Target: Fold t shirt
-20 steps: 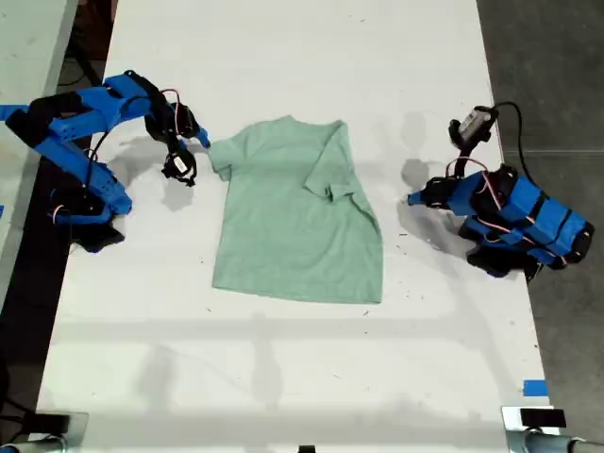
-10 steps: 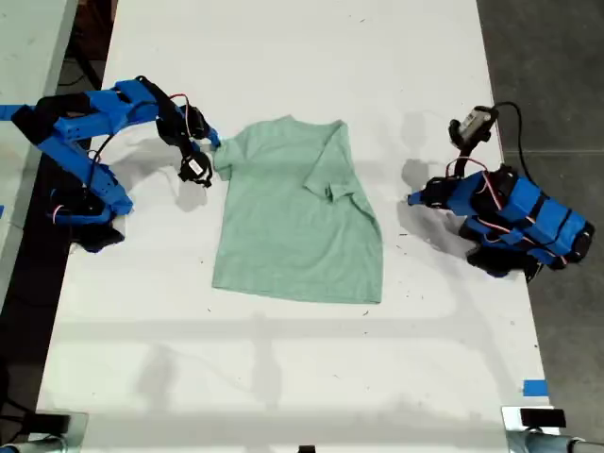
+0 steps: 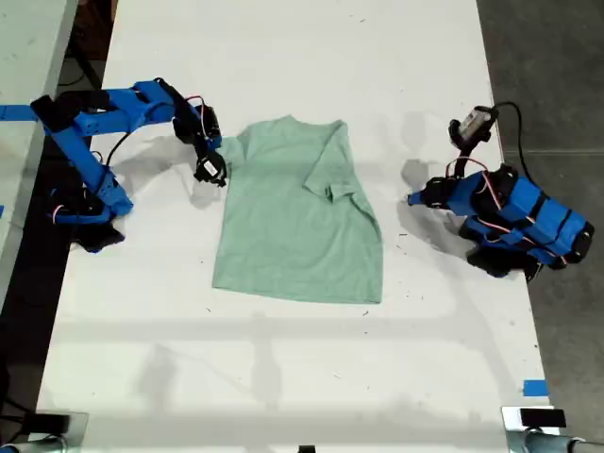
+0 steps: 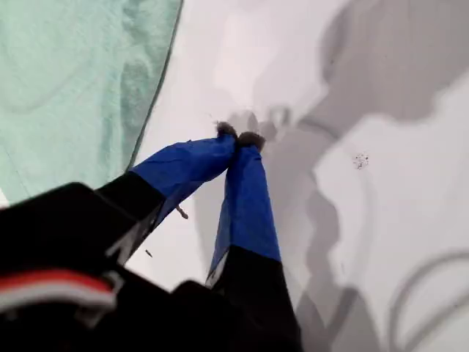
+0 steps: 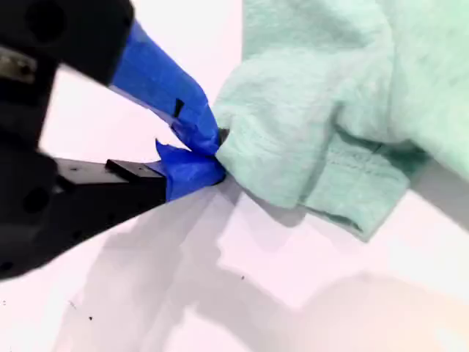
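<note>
At the tip of my second end effector (image 5: 201,158), the jaws are clenched on the folded hem of the t shirt's sleeve (image 5: 293,165), pinching the cloth right at its edge — this is the arm at the exterior view's left (image 3: 209,156). From that pinch the t shirt (image 3: 297,217) spreads away toward the exterior view's right, flat on the white worktop (image 3: 283,57), its long axis running from the collar at the far side down to the hem at the near side. The opposite sleeve already lies folded inward over the body, so I judge the coming move to be a matching carry of this sleeve across toward the middle, at right angles to that long axis. Farther off, at the exterior view's right, my first end effector (image 4: 238,136) rests pressed closed on nothing, over bare worktop, with only the shirt's edge (image 4: 154,95) near it — so the second arm is clearly the nearer one.
</note>
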